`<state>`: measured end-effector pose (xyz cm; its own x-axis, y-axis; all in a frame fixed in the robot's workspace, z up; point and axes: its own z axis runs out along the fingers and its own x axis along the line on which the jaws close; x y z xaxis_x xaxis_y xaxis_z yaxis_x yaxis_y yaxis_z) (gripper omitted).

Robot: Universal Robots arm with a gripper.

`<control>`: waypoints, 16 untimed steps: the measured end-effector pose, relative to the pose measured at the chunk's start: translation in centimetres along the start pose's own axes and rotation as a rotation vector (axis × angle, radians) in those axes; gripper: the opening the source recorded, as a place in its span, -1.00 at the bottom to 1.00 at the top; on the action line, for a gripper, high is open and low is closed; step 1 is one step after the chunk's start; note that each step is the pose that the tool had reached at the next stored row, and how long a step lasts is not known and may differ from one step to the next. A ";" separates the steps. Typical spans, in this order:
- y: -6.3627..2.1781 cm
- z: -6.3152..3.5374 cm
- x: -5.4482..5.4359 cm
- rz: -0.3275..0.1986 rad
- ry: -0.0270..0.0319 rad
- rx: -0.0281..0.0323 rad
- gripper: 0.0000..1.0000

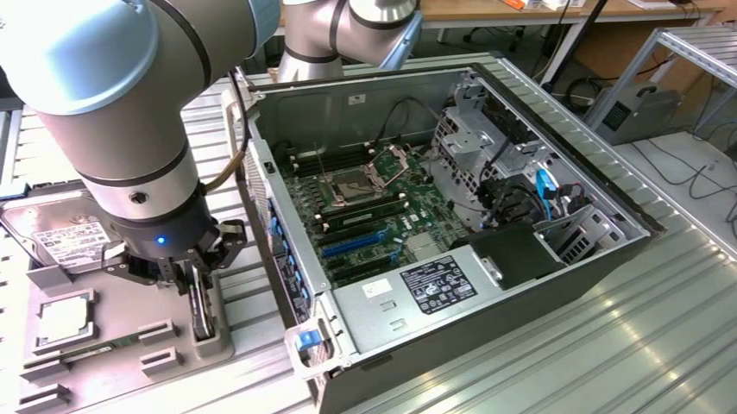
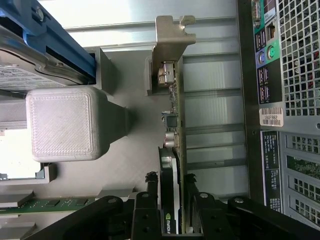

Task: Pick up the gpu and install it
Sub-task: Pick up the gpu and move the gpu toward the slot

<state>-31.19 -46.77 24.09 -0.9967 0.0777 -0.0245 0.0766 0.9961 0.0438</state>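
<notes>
Hand of mine straddles the gpu, standing on edge in its grey holder directly beneath; whether I grip it, I cannot tell. Open computer case sits alongside.

Robotics lab: robot arm, opened PC case, ribbed metal table.

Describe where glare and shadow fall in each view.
Exterior view: glare streaks the ribbed table, while the computer case interior sits dimmer. Wrist view: the table beyond the card is washed out white, and the grey block throws a soft shadow.
</notes>
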 end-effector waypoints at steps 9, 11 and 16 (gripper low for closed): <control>0.00 0.00 0.0 0.000 0.0000 0.0000 -0.47; 0.00 0.00 0.0 0.000 0.0000 0.0000 -0.47; 0.00 0.00 0.0 -0.018 0.0008 -0.0004 -0.47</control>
<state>-31.20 -46.76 24.09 -0.9979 0.0592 -0.0245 0.0581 0.9973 0.0438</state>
